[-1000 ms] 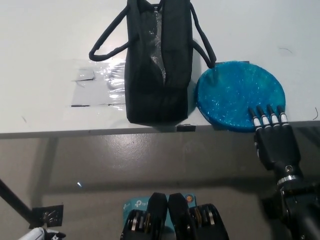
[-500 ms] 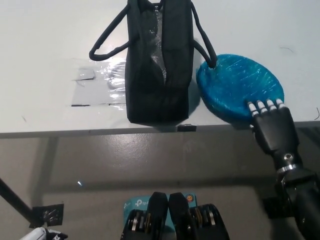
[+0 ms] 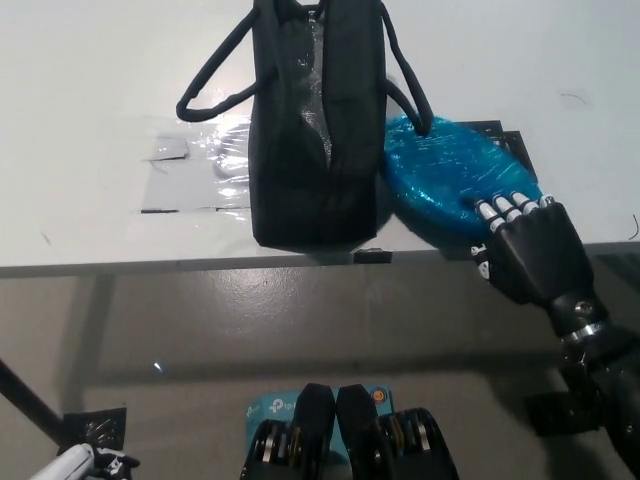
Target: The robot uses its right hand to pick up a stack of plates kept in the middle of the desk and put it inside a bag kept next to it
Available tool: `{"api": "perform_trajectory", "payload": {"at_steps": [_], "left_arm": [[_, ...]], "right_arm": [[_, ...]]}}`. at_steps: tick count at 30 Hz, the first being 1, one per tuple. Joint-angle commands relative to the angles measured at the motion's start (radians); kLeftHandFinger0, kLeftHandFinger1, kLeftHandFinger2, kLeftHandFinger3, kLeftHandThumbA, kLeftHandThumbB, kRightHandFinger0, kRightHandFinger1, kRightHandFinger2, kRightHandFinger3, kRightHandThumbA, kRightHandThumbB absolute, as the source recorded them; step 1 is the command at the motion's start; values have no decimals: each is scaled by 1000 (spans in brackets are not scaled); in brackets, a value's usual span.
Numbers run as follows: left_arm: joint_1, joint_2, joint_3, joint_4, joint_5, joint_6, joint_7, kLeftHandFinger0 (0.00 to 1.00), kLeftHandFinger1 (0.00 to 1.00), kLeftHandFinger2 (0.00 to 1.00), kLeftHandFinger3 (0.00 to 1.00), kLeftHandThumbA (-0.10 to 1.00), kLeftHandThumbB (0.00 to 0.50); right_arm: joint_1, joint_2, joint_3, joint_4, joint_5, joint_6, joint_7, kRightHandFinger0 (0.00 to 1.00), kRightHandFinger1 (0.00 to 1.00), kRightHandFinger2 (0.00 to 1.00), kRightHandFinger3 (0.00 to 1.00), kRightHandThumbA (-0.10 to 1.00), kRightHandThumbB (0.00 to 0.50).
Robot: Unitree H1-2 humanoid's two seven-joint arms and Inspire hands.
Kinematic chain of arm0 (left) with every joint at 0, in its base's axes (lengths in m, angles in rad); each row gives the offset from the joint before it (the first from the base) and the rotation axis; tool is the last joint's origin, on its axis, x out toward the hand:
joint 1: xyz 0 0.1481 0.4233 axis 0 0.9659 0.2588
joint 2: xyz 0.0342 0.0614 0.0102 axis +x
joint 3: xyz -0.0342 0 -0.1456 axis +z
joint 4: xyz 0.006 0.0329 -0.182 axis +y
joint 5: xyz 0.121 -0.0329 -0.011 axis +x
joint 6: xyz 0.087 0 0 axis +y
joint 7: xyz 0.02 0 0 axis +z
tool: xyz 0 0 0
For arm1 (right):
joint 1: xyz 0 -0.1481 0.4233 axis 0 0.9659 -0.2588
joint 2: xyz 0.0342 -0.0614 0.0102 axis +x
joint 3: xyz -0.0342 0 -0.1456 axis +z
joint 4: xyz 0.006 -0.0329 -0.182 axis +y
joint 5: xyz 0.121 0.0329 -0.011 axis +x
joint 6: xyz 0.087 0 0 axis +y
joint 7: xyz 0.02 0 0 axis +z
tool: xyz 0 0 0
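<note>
Plates (image 3: pixel 447 177): a blue stack in shiny wrap, at the near edge of the white desk (image 3: pixel 90 80), tilted, its near right rim lifted. Its far left rim sits just beside the black bag (image 3: pixel 318 120), under the bag's right handle loop (image 3: pixel 412 95).

Right hand (image 3: pixel 527 247) (black): fingers (image 3: pixel 503 210) curled over the stack's near right rim, gripping it; thumb visible just below the rim. Forearm runs off to the lower right.

Left hand (image 3: pixel 85 463) (white): only a sliver at the lower left corner, well below the desk edge; whether it is spread or closed cannot be told.

Surroundings: bag stands upright, mouth open, left handle loop (image 3: pixel 215 85) lying out on the desk. Clear tape patch (image 3: pixel 195 165) on the desk left of the bag. Dark marker frame (image 3: pixel 512 145) on the desk, partly uncovered at the stack's far right. Small black tab (image 3: pixel 371 256) at the desk edge below the bag. The right handle loop crosses the stack's far left rim, between it and the bag mouth.

Writing: a teal label (image 3: pixel 272 410) on the floor, print too small to read.

Versus 0.5 s ago: stack shifted left toward the bag and tipped more steeply; hand has moved left and up with it; the marker frame was then covered.
</note>
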Motion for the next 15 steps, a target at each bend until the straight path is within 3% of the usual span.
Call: {"api": "perform_trajectory", "payload": {"at_steps": [1, 3, 4, 5, 9, 12, 13, 15], "left_arm": [[-3, 34, 2, -10, -33, -10, 53, 756, 735, 793, 836, 178, 0], [-2, 39, -2, -8, -31, -7, 56, 764, 738, 791, 841, 195, 0], [-3, 40, -5, -6, -29, -8, 58, 766, 739, 792, 841, 196, 0], [-3, 39, -6, -7, -29, -7, 59, 766, 737, 788, 843, 214, 0], [-6, 36, -3, -4, -35, -6, 64, 739, 721, 785, 856, 169, 0], [-7, 36, -4, -5, -33, -1, 63, 753, 733, 791, 847, 165, 0], [-1, 32, 2, -7, -34, 2, 68, 764, 740, 798, 844, 170, 0], [0, 33, 2, -8, -34, 1, 69, 766, 743, 804, 855, 191, 0]], "right_arm": [[16, 20, -62, -57, 166, -77, 7, 0, 0, 137, 28, -100, 392], [39, 46, -116, -78, 262, -72, 54, 0, 0, 141, 0, -100, 370], [54, 67, -159, -97, 320, -49, 87, 0, 3, 180, 6, -100, 392], [69, 99, -213, -119, 415, -15, 136, 0, 27, 234, 15, -100, 336], [99, 209, -421, -211, 772, 86, 236, 0, 45, 308, 47, -100, 261], [105, 235, -489, -242, 878, 99, 254, 0, 0, 164, 154, -100, 242], [99, 278, -575, -289, 1005, 188, 283, 0, 0, 82, 168, -100, 196], [97, 291, -611, -304, 1059, 212, 299, 0, 0, 34, 157, -100, 157]]}}
